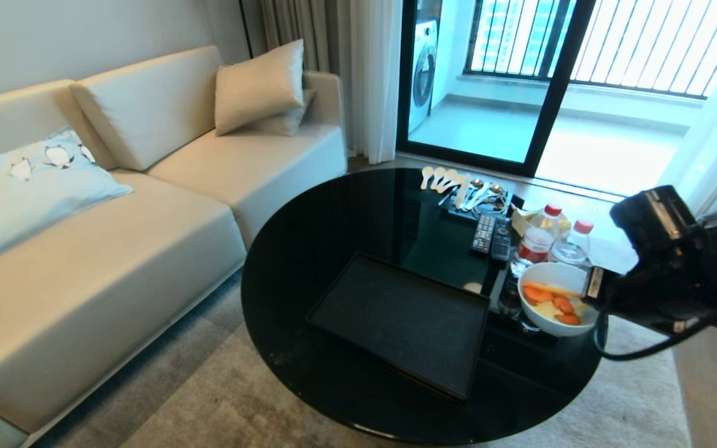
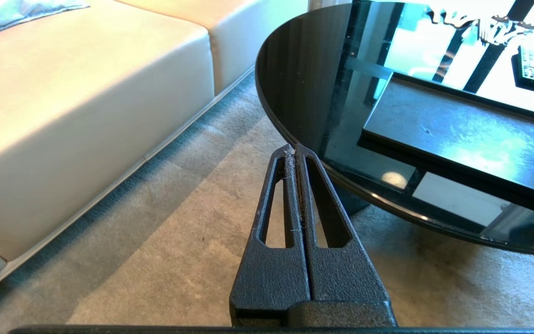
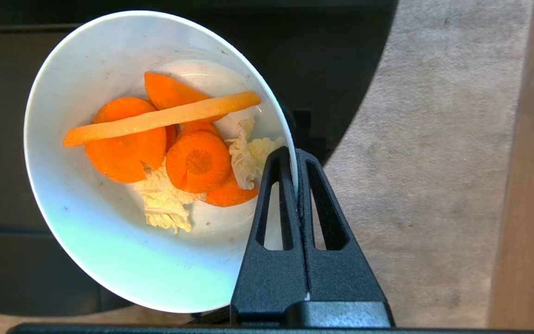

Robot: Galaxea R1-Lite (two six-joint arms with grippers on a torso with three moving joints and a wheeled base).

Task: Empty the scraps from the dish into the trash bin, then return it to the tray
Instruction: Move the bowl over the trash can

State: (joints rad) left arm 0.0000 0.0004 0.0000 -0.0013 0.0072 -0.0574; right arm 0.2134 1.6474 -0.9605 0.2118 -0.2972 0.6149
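On the near left, seen only by the left wrist camera, the left gripper [image 2: 295, 149] hangs over the carpet [image 2: 165, 241] beside the table [image 2: 295, 69], jaws together. Further right, the right gripper [image 3: 296, 155] has its jaws clamped on the bowl [image 3: 109, 260] rim, above the table's right edge; carrot and cabbage scraps [image 3: 188, 157] lie inside. The tray [image 1: 405, 323] sits left of it; bottles [image 1: 539, 239] stand beyond.

Right arm enters head view at 3 o'clock, wrist bulky and black with cable looped beneath. Right gripper [image 3: 296, 185] pinched tight on rim of dish [image 3: 109, 241], one finger inside rim, one outside; dish carried clear of support.

Left gripper [image 2: 295, 150] out of head view, low, parked, fingers pressed together, holding nothing, tips pointing toward 12 o'clock in its wrist view.
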